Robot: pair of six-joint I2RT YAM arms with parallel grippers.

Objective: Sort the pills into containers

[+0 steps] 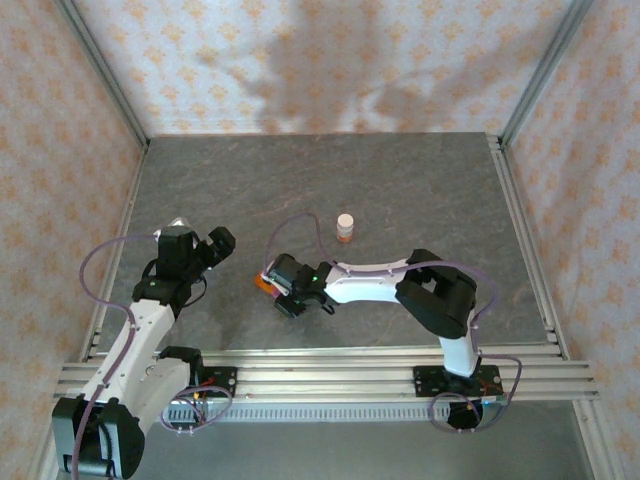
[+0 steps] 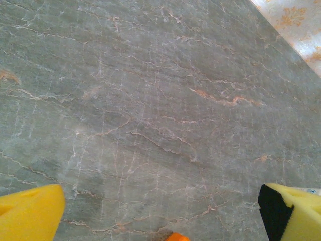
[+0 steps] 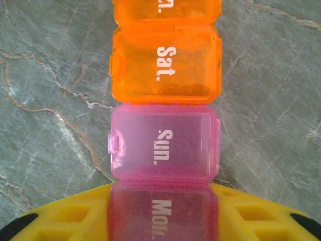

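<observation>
The containers point(image 3: 165, 140) are a strip of joined translucent cells lying on the grey table, with lids marked by day. An orange "Sat." cell point(image 3: 165, 65) lies farther out, then a pink "Sun." cell, then a darker pink "Mon." cell. My right gripper point(image 3: 163, 213) has its yellow fingers point(image 3: 75, 216) pressed against both sides of the "Mon." cell. From above, the right gripper point(image 1: 275, 285) sits over the strip's pink part. My left gripper point(image 1: 218, 243) hangs wide open over bare table, its fingers point(image 2: 30, 213) far apart. All lids look shut; the pills are out of view.
A small white bottle with an orange band point(image 1: 345, 227) stands upright beyond the right gripper. A small orange bit point(image 2: 176, 237) shows at the bottom edge of the left wrist view; I cannot tell what it is. Patterned cloth walls and metal rails point(image 1: 520, 250) bound the table.
</observation>
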